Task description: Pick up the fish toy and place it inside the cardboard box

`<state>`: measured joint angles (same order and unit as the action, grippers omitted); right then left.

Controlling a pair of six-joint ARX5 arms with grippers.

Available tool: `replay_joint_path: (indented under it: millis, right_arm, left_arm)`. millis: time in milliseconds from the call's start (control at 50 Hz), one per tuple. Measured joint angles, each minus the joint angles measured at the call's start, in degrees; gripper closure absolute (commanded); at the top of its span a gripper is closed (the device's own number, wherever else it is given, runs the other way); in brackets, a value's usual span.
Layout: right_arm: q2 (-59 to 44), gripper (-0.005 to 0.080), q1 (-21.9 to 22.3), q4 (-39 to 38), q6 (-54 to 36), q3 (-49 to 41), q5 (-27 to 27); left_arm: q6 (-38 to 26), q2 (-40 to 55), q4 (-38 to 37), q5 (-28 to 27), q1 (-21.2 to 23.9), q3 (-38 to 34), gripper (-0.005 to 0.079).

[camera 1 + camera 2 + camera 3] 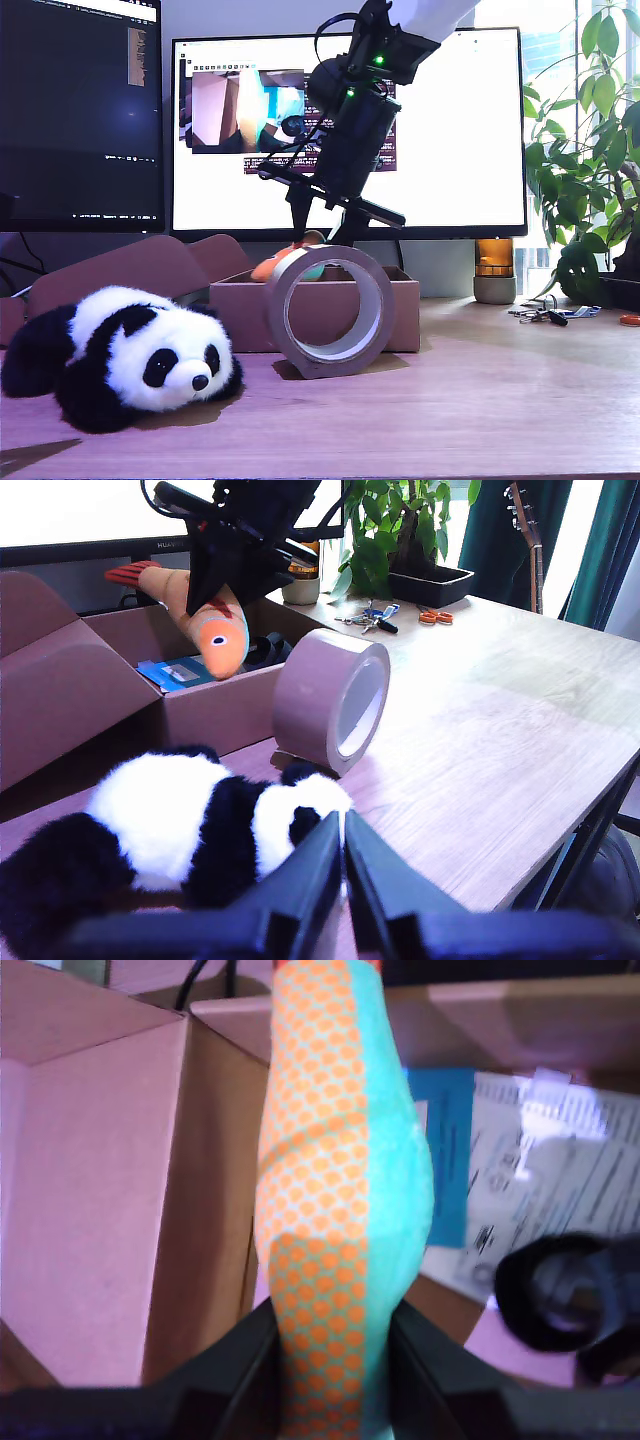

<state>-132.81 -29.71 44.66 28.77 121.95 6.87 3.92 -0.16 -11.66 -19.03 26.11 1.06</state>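
The fish toy (283,264), orange with a teal side, hangs head-down over the open cardboard box (240,312). My second gripper (322,235) is shut on its body from above. In the second wrist view the fish toy (340,1190) fills the gap between the two dark fingers (440,1370), with the box's flap (100,1210) and floor below. The first wrist view shows the fish toy (215,630) held by my second gripper (235,580) above the cardboard box (200,715). My first gripper (343,825) is shut on nothing, low over the desk near the panda.
A big tape roll (330,310) stands on edge in front of the box. A panda plush (130,355) lies toward the exterior view's left. Papers and a black object (570,1305) lie inside the box. Keys (545,314) and a plant (590,180) sit toward the exterior view's right.
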Motion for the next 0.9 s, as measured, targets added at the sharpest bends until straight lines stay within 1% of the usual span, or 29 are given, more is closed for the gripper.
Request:
replay_joint_path:
  millis: [140,360,540,600,700,780,800,840,860,900]
  right_arm:
    - [0.0,0.0618,0.0,-0.5,-1.8,0.0,-1.3]
    - [0.0,0.0486,0.0,-1.1,-6.1,0.0,-1.6]
    - [0.0,0.043,0.0,-1.3,-11.0,0.0,-2.4]
    - [0.0,0.0411,0.0,-1.3,-14.1,0.0,-2.9]
    - [0.0,0.0395,0.0,-1.3,-17.1,0.0,-3.1]
    - [0.0,0.0399,0.0,-1.4,-18.8,0.0,-3.2]
    - [0.0,0.0399,0.0,-1.4,-20.5,0.0,-3.4]
    - [0.0,0.04,0.0,-1.4,-20.9,0.0,-3.7]
    - [0.0,0.04,0.0,-1.4,-23.2,0.0,-3.8]
    - [0.0,0.0399,0.0,-1.3,-23.8,0.0,-4.0]
  left_arm:
    - [0.0,0.0,0.0,0.0,0.0,0.0,0.0755]
    - [0.0,0.0,0.0,0.0,0.0,0.0,0.0755]
    - [0.0,0.0,0.0,0.0,0.0,0.0,0.0755]
    - [0.0,0.0,0.0,0.0,0.0,0.0,0.0755]
    - [0.0,0.0,0.0,0.0,0.0,0.0,0.0755]
    - [0.0,0.0,0.0,0.0,0.0,0.0,0.0755]
    - [0.0,0.0,0.0,0.0,0.0,0.0,0.0755]
    - [0.0,0.0,0.0,0.0,0.0,0.0,0.0755]
    - [0.0,0.0,0.0,0.0,0.0,0.0,0.0755]
    - [0.0,0.0,0.0,0.0,0.0,0.0,0.0755]
